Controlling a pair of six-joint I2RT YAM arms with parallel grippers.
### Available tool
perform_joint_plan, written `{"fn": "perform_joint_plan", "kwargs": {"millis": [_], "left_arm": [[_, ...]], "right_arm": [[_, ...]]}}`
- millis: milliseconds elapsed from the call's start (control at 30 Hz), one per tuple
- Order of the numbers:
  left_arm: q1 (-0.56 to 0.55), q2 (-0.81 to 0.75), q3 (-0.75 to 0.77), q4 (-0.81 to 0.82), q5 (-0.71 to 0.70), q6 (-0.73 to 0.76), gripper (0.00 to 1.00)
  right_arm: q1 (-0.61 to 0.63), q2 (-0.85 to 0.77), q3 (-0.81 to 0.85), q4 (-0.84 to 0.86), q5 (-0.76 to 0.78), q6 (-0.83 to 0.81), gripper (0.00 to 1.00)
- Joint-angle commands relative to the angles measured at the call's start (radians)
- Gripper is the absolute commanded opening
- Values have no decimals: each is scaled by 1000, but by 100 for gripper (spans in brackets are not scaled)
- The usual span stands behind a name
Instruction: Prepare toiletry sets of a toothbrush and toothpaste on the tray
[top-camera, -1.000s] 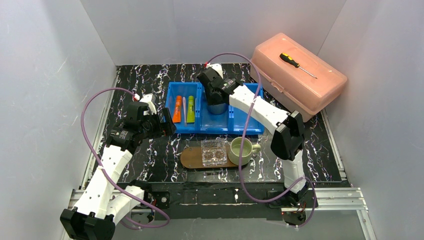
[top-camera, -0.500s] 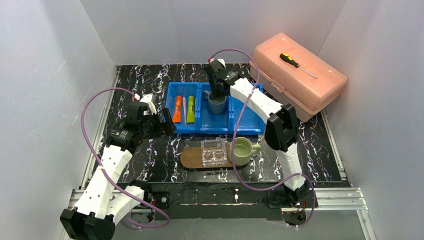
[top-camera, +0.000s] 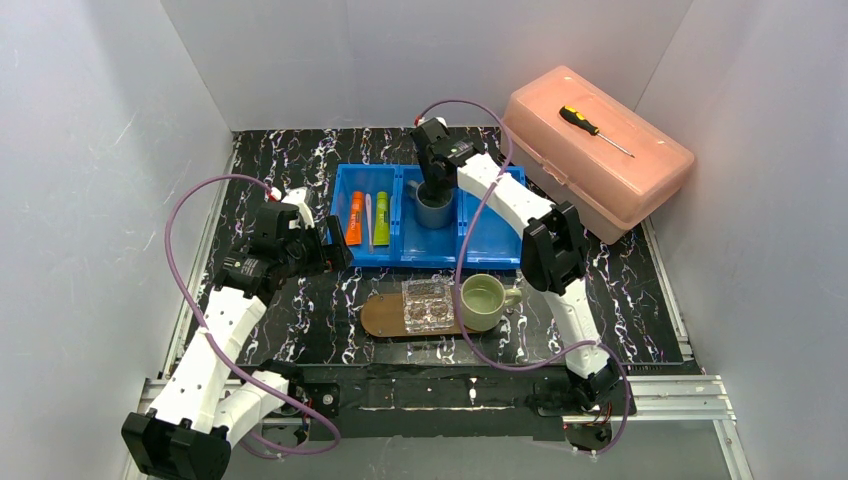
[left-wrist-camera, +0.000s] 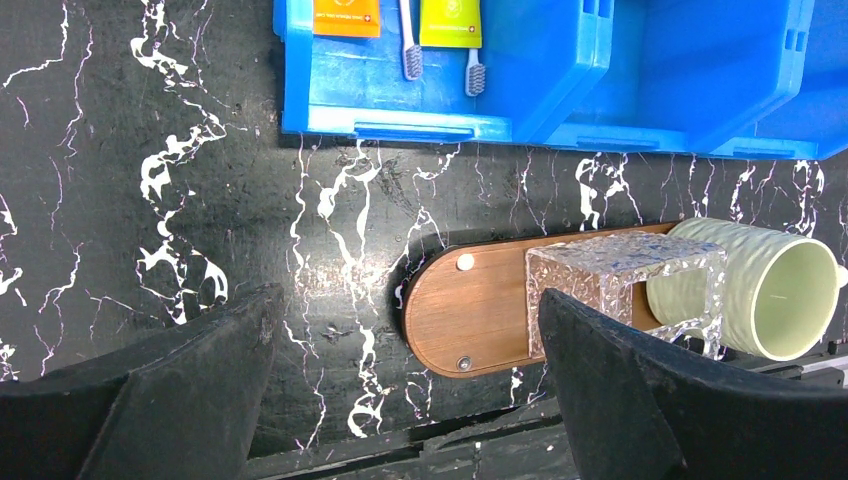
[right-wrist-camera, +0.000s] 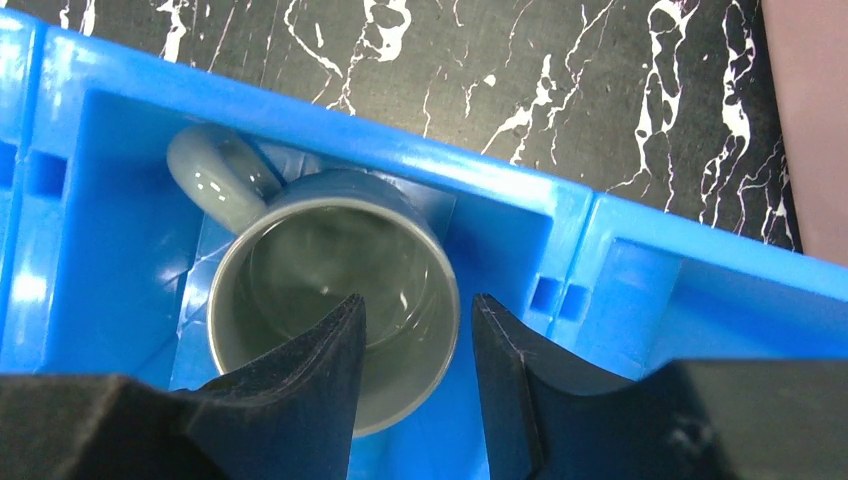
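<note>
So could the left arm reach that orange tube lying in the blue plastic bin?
Probably yes. The left gripper hangs open just before the blue plastic bin; the orange tube lies uncovered in its left compartment, a thin whitish toothbrush beside it.

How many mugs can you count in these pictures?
2. The grey mug stands in the blue bin's middle compartment; the pale green mug sits at the tray's right end, beside the clear holder. No others show.

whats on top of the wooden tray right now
A clear plastic holder stands on the tray, with the pale green mug at one end. Nothing else shows on it; the wood under the mug is hidden.
</note>
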Motion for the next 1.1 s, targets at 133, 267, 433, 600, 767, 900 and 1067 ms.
{"fn": "perform_joint_plan", "kwargs": {"millis": [133,267,433,600,767,900,1067], "left_arm": [[-3,9,23,-25,3,18,98],[-3,13,23,-25,3,18,98],[-4,17,23,-27,0,19,98],[-3,19,24,-28,-2,19,98],[-4,18,24,-28,-3,20,98],[-5,18,24,-30,-3,21,98],[-4,16,25,-30,-5,21,98]], "right_arm": [[-16,42,69,64,-24,-64,54],[-20,65,84,64,-37,-70,55],[-24,93,93,62,-68,-77,56],[-25,115,98,41,-91,-90,56],[-25,114,84,31,-121,-92,53],[-25,102,68,27,-141,-90,45],[-25,97,70,0,-162,-92,40]]}}
